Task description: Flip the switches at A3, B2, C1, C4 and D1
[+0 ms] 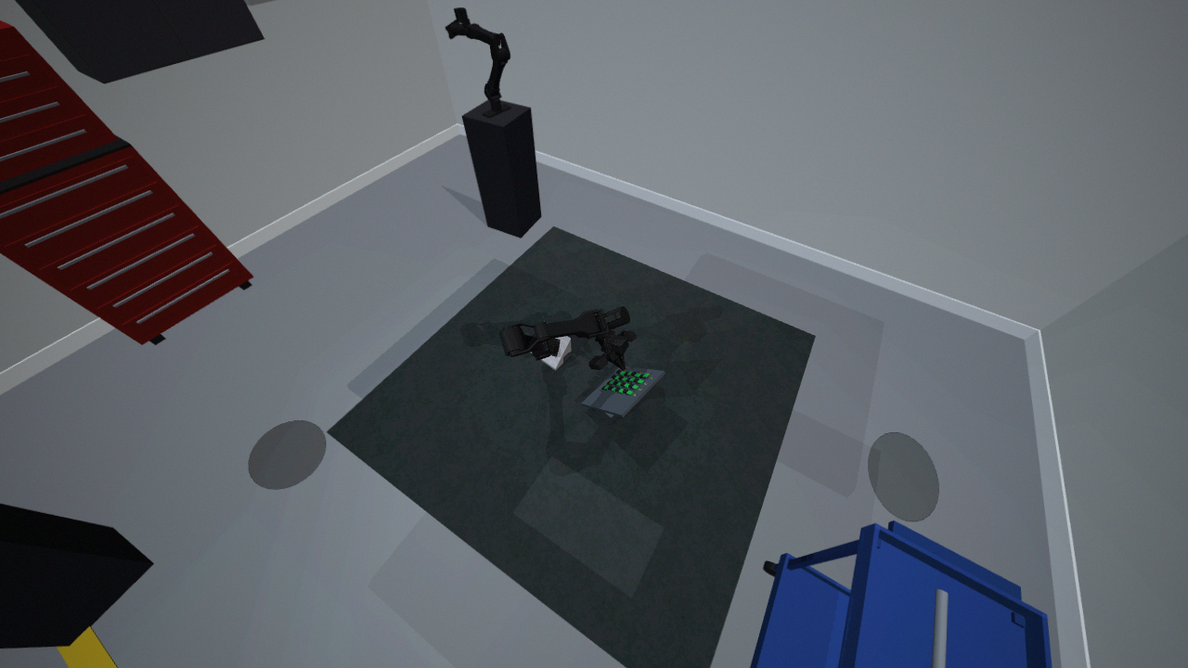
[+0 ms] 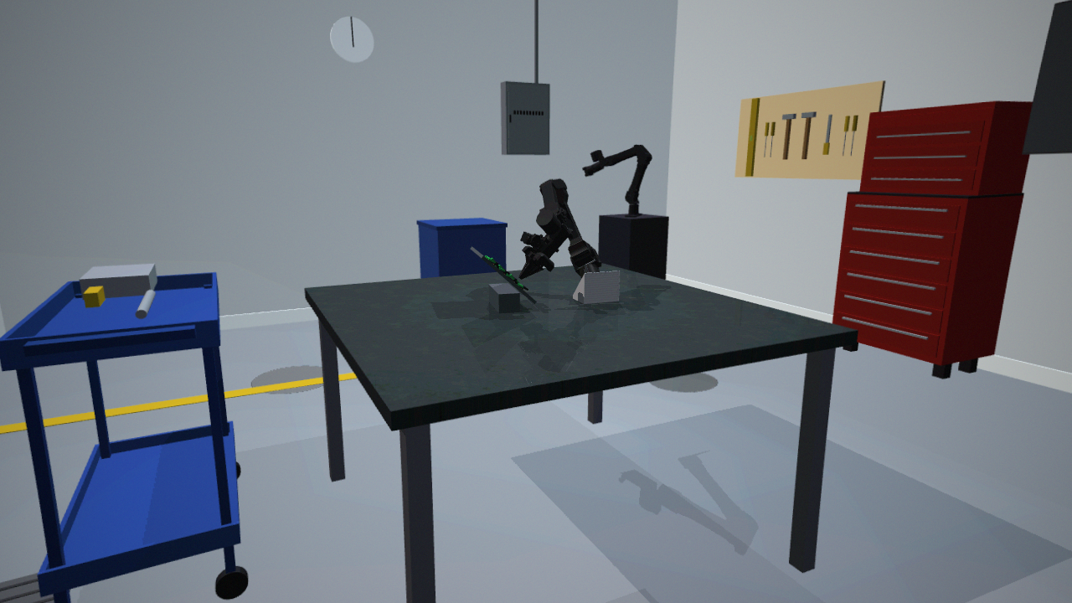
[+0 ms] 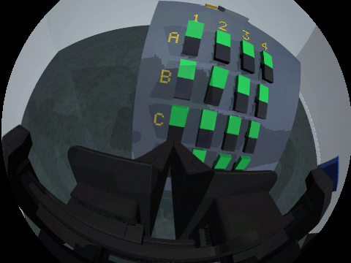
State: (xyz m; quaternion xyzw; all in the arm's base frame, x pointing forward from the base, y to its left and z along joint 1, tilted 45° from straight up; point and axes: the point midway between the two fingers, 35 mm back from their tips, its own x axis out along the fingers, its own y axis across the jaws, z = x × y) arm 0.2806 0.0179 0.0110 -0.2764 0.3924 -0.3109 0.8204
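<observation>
The tilted grey switch panel [image 1: 609, 404] [image 2: 475, 251] [image 3: 146, 91] stands in front of my arm. Its rockers each have a green far half and a dark near half. In the wrist view I see switch A3 [image 3: 247, 56], switch B2 [image 3: 216, 85], switch C1 [image 3: 178, 118] and switch C4 [image 3: 251, 136]. D1 is hidden behind my fingers. My gripper [image 1: 624, 366] [image 2: 522, 277] [image 3: 172, 145] is shut and empty. Its tips overlap the dark near end of C1 in the wrist view; I cannot tell whether they touch it. Which ends are raised is hard to tell.
A grey block [image 2: 504, 298] stands behind the panel on the dark table [image 1: 465, 431] [image 2: 636, 330]. A white wedge-shaped block [image 1: 557, 354] [image 2: 600, 287] stands near the arm's base. A blue cart [image 1: 938, 614] [image 2: 112, 330] is beyond the table.
</observation>
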